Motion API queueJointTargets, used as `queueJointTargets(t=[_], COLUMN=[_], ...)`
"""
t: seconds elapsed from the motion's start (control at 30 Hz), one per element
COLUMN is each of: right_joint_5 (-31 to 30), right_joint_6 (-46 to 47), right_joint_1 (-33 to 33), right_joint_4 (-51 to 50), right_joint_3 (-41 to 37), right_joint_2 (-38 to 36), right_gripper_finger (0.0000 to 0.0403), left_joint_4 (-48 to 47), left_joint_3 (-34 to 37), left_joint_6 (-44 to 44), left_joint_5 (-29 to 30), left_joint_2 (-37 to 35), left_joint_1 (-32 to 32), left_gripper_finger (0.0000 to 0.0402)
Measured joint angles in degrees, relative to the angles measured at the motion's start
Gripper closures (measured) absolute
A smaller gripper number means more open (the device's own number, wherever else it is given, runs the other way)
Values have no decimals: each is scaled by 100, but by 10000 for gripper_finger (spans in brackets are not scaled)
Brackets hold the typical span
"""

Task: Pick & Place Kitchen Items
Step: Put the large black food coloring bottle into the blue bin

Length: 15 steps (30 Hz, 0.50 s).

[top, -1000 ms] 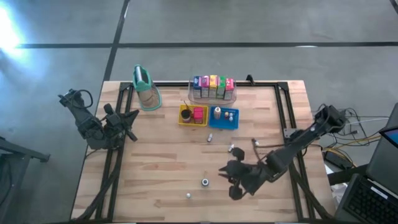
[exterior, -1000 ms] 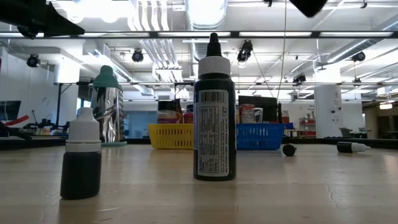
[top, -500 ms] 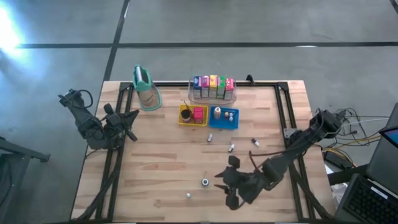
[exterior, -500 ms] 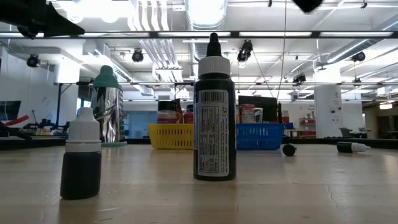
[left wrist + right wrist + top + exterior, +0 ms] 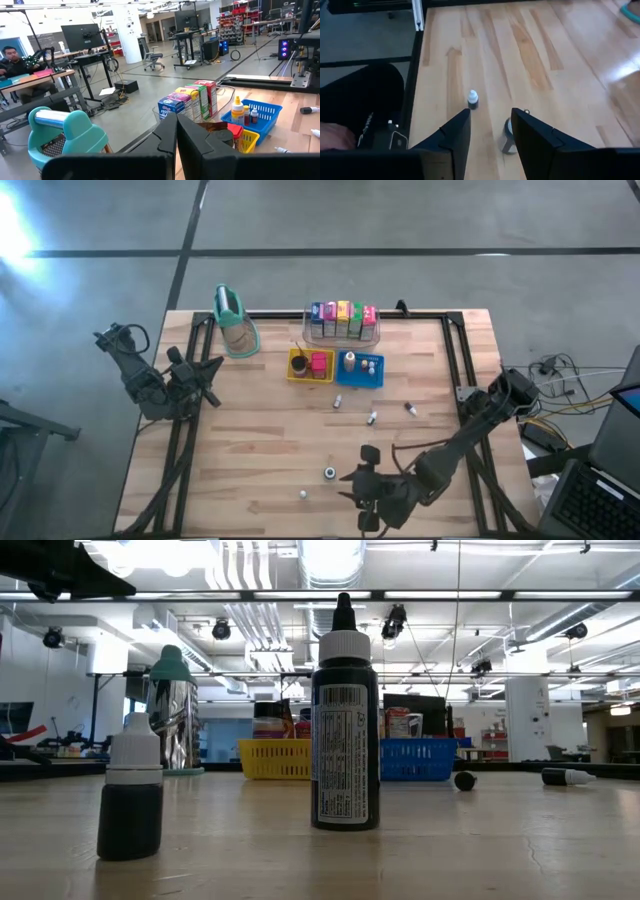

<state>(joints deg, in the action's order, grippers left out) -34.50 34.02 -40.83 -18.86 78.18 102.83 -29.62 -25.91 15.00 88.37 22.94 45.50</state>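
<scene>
Tabletop (image 5: 250, 440) of pale wooden planks, framed by black rails, stands on a grey concrete floor (image 5: 400, 220) crossed by dark lines. At its far edge a clear plastic bin (image 5: 342, 335) holds a row of colourful cartons (image 5: 342, 313), blue, pink, yellow, green and red. Just in front of the bin sit a yellow square tray (image 5: 297, 370) with a red block (image 5: 319, 362) and a blue square tray (image 5: 360, 370) with small bottles. To the left of the bin stands a tan container with a teal top (image 5: 233, 320).

Nearer the front edge, well apart from the bin, two small dark bottles stand upright: a taller one with a white cap (image 5: 345, 715) and a shorter one (image 5: 130, 788). The right gripper (image 5: 490, 131) hovers over them with fingers spread, holding nothing; the taller bottle stands beyond its fingertips, partly hidden. The left gripper (image 5: 176, 131) waits far left of the bin, fingers pressed together.

Beyond lies an open workshop with desks, monitors, shelving and ceiling ducts; a person (image 5: 11, 55) sits at a desk.
</scene>
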Motion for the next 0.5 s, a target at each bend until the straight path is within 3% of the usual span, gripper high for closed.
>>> queueJointTargets(t=[0.5], right_joint_5=[105], right_joint_6=[564], right_joint_1=[-58], right_joint_4=[-219], right_joint_3=[279], right_joint_2=[523], right_gripper_finger=[220], left_joint_4=[0], left_joint_3=[0], left_joint_6=[0], left_joint_5=[0], left_joint_2=[4], left_joint_1=[2], left_gripper_finger=[387])
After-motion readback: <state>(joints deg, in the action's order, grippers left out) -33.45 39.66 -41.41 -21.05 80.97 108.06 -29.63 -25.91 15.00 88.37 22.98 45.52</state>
